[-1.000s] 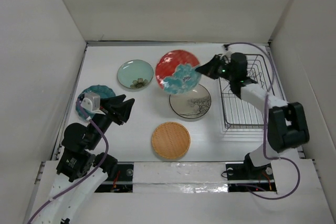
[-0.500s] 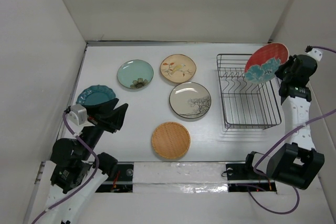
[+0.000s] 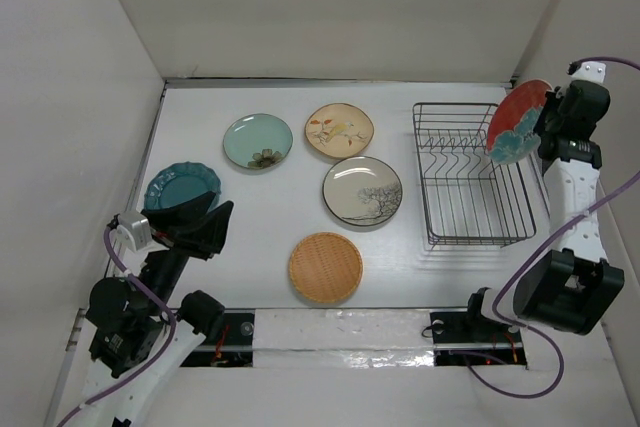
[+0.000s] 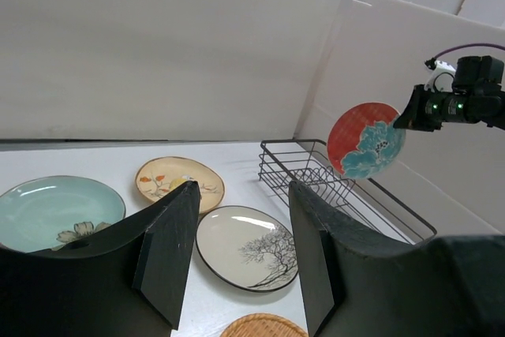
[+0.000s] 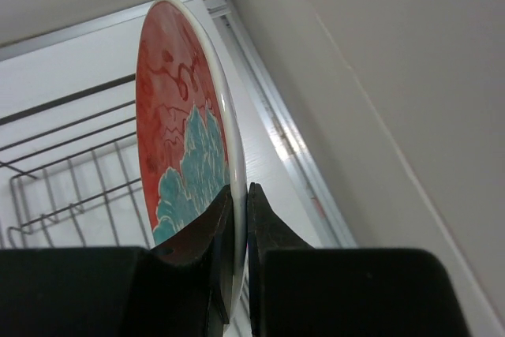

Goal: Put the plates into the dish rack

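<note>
Your rectangular dark wire dish rack (image 3: 470, 187) sits by the right edge of the white desk (image 3: 260, 237). The round red-and-teal plate (image 3: 515, 122) hangs on edge above the rack's far right corner, its rim pinched by your right gripper (image 5: 239, 219). Your left gripper (image 4: 241, 258) is about half open near the left edge, holding nothing.

Right arm stretched up the right edge, right gripper (image 3: 538, 134) pinching the red-and-teal plate (image 3: 515, 119); left gripper (image 3: 220, 229) hangs half open, lower left.
</note>
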You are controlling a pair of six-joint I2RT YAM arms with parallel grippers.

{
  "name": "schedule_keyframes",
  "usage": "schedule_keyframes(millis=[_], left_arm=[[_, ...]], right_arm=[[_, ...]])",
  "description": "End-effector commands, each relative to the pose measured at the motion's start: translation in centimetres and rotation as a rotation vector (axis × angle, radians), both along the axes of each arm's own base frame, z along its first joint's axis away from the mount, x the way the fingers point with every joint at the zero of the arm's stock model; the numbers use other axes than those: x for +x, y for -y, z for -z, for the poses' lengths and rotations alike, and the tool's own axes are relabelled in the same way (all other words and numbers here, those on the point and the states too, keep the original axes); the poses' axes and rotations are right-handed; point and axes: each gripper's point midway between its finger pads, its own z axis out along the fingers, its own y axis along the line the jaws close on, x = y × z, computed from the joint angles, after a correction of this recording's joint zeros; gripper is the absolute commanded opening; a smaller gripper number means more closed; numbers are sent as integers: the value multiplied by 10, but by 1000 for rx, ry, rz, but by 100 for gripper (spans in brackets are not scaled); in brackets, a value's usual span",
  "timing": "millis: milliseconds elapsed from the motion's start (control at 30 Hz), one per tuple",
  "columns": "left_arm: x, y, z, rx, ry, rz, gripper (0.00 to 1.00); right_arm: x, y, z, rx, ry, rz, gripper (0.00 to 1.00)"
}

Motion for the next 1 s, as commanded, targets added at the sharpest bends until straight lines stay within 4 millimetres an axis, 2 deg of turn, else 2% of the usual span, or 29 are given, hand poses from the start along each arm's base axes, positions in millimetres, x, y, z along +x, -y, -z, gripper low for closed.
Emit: schedule_keyframes(millis=[0,100,300,500,633,800,833,900,933,967], left_arm=[[-6,-11,-14,-31,47,-32,46],[-6,-10,-14,-32,46,-24,46],[-7,-10,-14,-32,46,-23,46],[-7,-10,-14,-32,46,-24,46],[-6,-10,-14,-32,44,-27,46],[-5,-9,-13,-29,39,-24,46],[-5,-8,-13,-28,37,-20,46],[-4,-6,-11,-23,32,-17,46],[-3,-5,-11,-21,29,-14,46],[-2,-4,-9,-17,22,-12,46]], right_arm=[[5,20,-110,-222,226,47,0],[8,18,-110,-244,211,36,0],[18,12,-93,-293,128,6,0],[38,-17,-65,-354,31,-71,0],[50,-24,-40,-328,-24,-92,0],[53,-29,-6,-283,-60,-71,1],[52,-26,-6,-267,-48,-37,12],[52,-26,-11,-232,0,-10,27],[51,-26,-16,-223,21,3,40],[50,-26,-21,-209,41,13,44]])
